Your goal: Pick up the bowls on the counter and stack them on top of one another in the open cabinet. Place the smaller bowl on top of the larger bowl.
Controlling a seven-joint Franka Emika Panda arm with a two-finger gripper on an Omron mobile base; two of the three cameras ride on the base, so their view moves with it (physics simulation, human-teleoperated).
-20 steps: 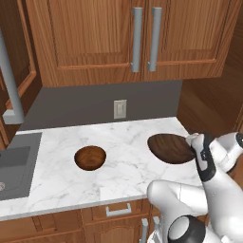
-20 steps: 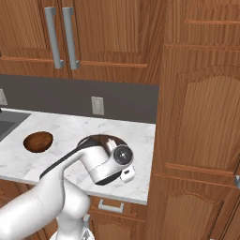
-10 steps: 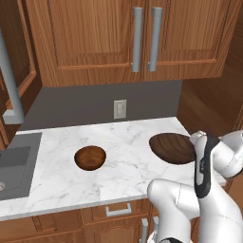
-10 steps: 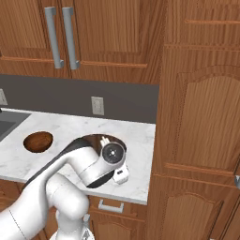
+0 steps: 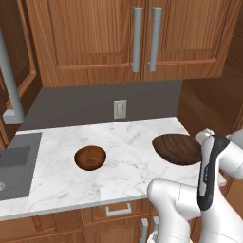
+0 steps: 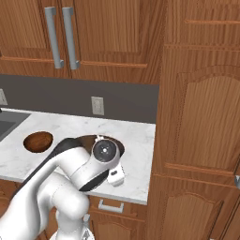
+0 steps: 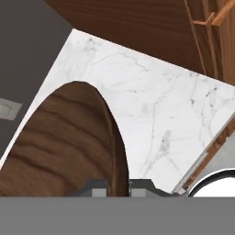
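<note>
The white Franka arm (image 5: 209, 190) with dark joints is seen bent forward and low, its two-finger gripper (image 7: 111, 192) set at the frame's bottom, jaws closed on the larger bowl's rim.

A white wall outlet (image 5: 120, 108) sits on the grey backsplash (image 5: 71, 107).

Two bowls are in view: the smaller bowl (image 5: 90, 157) sitting on the surface toward the sink (image 5: 16, 166), the larger bowl (image 5: 176, 148) held by its rim in the gripper, well apart, near the right end, under the wall cabinets (image 5: 142, 38).
</note>
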